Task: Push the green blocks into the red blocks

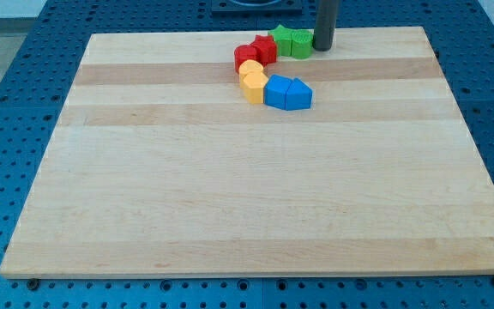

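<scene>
So the whole cluster sits up near the view's top edge of the tabletop (230, 189), which is pale wood with that lengthwise plank grain, lighter and darker strips running left to right, sitting on a blue perforated base (24, 77). My tip (323, 47) is the bottom end of a dark, smooth round rod coming straight down, and it's touching or just about touching the right side of the green blocks. No pincer on this rig at all, just the rod, so there's nothing to call apart or together. The greens: one green star-ish block (280, 39) and one chunkier green block (301, 43) to its right, pressed side by side, so together they make a short row running left-right. The star one's left side is right up against the red star block (265, 49), and a second red block (246, 58), more rounded, sits just down-left of that, touching it. Below the reds come two yellow blocks (252, 81), stacked along the view's vertical, roundish, shape hard to pin down. Right of those, touching, are two blue blocks (287, 93) with angled, house-like tops. All look like matte painted pieces.
</scene>
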Robot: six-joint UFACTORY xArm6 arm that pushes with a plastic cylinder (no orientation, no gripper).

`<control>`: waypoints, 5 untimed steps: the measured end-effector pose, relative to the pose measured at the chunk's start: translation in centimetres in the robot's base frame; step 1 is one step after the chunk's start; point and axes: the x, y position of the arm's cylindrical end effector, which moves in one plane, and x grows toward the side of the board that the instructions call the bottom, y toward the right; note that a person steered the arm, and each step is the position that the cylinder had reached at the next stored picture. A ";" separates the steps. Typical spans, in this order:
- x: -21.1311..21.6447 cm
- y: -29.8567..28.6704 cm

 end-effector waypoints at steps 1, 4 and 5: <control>-0.4 -0.4; -0.8 2.2; -1.4 8.0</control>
